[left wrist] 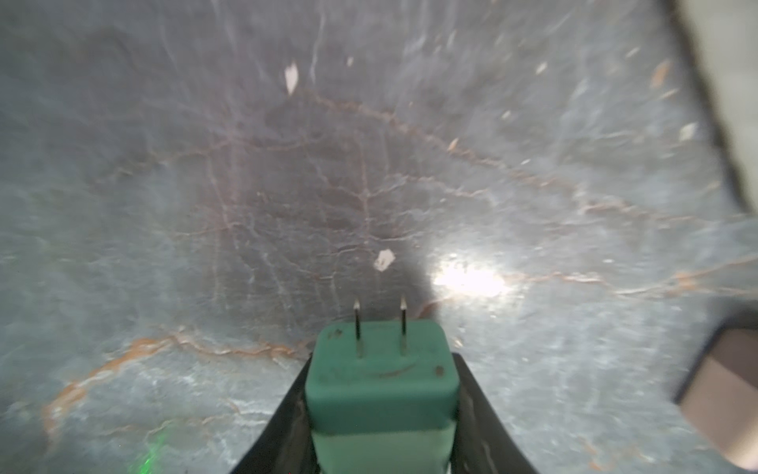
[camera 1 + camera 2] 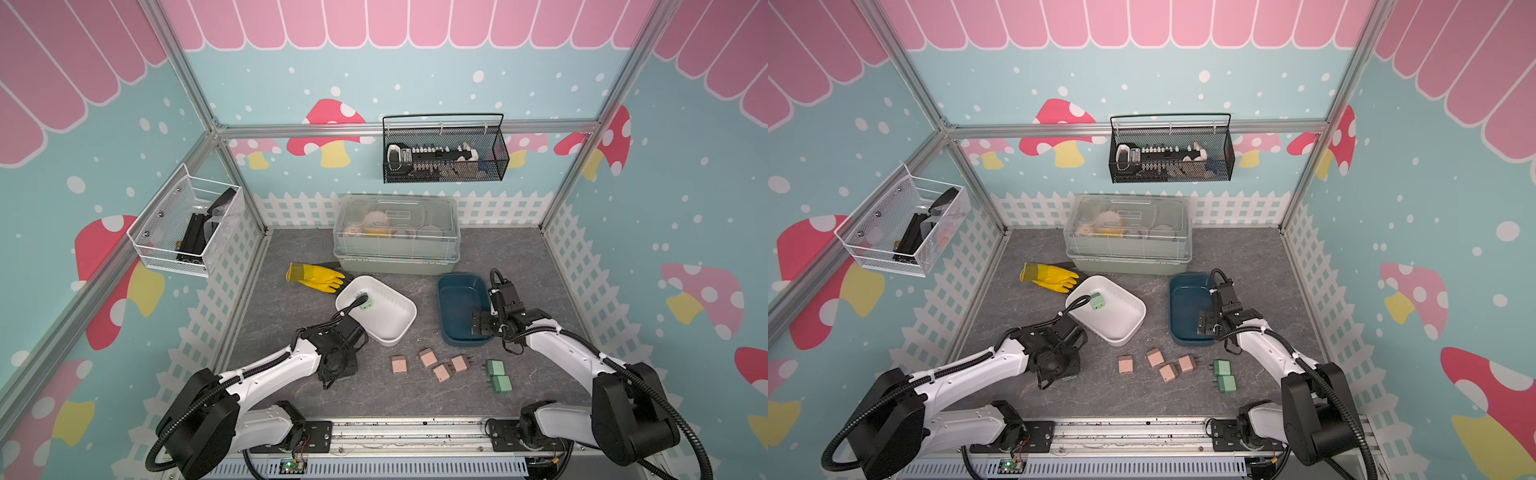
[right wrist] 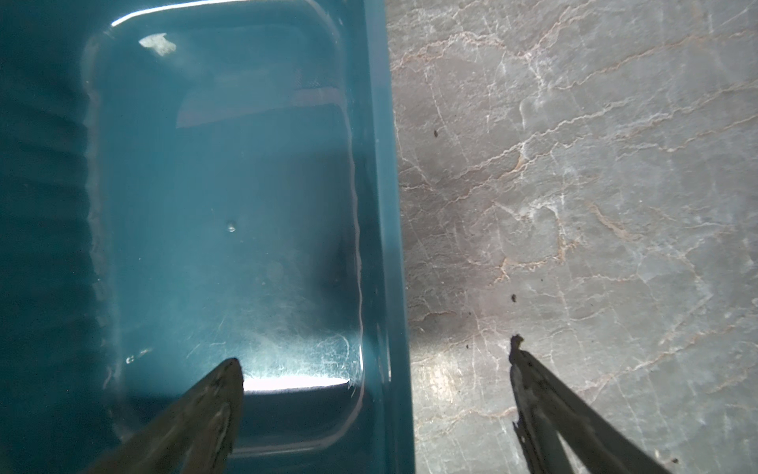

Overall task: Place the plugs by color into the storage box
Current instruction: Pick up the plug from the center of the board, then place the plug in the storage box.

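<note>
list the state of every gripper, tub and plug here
left gripper: shut on the held green plug
right gripper: open, empty, over the teal tub edge
white tub: holds one stored green plug
teal tub: nothing visible inside
pink plugs: four, loose on table
loose green plugs: two, side by side on table
lidded box: lid closed

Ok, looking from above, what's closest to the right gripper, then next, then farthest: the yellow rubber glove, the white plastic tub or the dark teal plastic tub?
In a top view, from the right gripper:
1. Dark teal plastic tub, directly under it.
2. White plastic tub, over on the left.
3. Yellow rubber glove, past the white tub, further back.
</note>
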`<state>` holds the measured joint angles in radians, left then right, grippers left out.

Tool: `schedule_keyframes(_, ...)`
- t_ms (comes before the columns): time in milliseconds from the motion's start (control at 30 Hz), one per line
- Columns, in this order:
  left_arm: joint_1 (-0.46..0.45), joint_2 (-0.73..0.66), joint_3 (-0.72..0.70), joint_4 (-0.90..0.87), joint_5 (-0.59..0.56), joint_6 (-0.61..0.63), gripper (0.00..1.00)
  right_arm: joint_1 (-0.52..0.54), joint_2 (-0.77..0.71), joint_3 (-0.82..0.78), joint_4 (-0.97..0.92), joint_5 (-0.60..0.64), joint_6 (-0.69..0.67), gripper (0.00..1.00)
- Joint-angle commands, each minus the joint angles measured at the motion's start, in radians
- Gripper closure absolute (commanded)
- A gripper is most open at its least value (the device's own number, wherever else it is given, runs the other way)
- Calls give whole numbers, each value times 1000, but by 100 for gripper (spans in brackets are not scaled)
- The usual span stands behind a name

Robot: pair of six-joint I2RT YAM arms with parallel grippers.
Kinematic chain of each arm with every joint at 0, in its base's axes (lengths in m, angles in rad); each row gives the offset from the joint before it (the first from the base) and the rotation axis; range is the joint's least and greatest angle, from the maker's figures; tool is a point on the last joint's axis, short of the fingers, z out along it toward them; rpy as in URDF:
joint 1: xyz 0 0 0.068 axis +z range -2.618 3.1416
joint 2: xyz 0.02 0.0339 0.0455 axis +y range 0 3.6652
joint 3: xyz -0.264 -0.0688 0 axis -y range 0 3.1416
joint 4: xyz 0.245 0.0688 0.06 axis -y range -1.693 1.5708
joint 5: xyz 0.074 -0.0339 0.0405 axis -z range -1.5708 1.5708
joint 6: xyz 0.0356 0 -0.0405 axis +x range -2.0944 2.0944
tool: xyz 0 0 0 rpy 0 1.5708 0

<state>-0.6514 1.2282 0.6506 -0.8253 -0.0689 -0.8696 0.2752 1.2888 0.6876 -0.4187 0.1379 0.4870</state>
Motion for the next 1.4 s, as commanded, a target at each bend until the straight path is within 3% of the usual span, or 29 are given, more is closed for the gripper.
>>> schedule_keyframes(0, 24, -5, 111, -61, -59, 52, 63, 6, 9, 3, -2, 3, -5, 1)
schedule_keyframes(200, 59, 101, 325, -81, -70, 123, 63, 6, 9, 8, -1, 4, -14, 1)
schedule_keyframes(633, 64, 544, 735, -14, -17, 241, 62, 6, -11, 1, -9, 3, -16, 1)
schedule_keyframes(933, 85, 723, 843, -3, 16, 208, 62, 6, -19, -3, -22, 5, -13, 1)
schedule_keyframes(1367, 108, 789, 836, 45, 34, 146, 62, 5, -33, -13, -33, 12, -1, 1)
